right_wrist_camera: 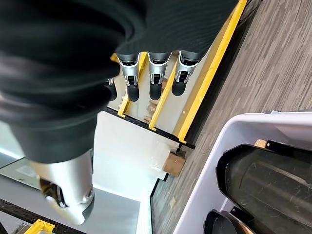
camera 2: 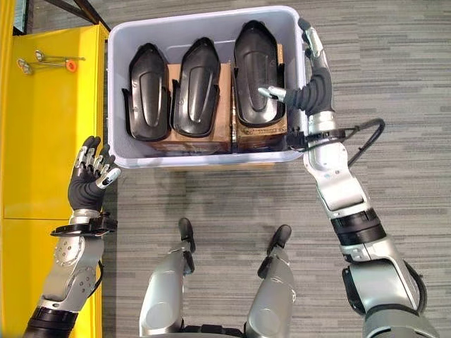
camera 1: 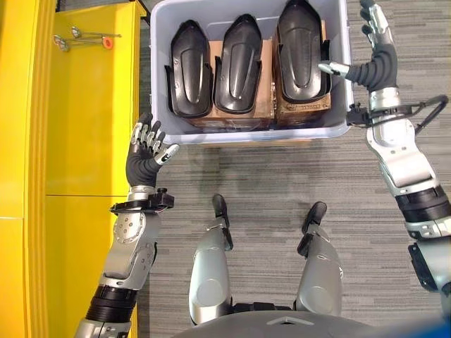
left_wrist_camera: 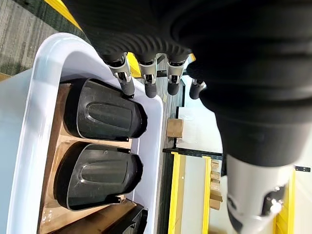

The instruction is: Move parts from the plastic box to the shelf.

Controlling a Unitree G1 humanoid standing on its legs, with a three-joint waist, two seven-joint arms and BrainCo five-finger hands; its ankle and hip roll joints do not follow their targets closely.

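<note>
At the left edge stands a yellow shelf (camera 1: 84, 105), with some small metal tools (camera 1: 84, 36) in the upper left of the frame. Just beside it the left hand (camera 1: 146, 151) is raised with fingers spread, holding nothing. At the top center the plastic box (camera 1: 250, 130) holds three black parts (camera 1: 238, 63) on cardboard (camera 1: 239, 116). At the upper right, the right hand (camera 1: 373, 42) is by the box's edge, fingers straight and empty.

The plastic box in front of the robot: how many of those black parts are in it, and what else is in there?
Black parts: 3
Brown cardboard boxes beneath them: 2 visible
Total: 5 things in the plastic box
</note>
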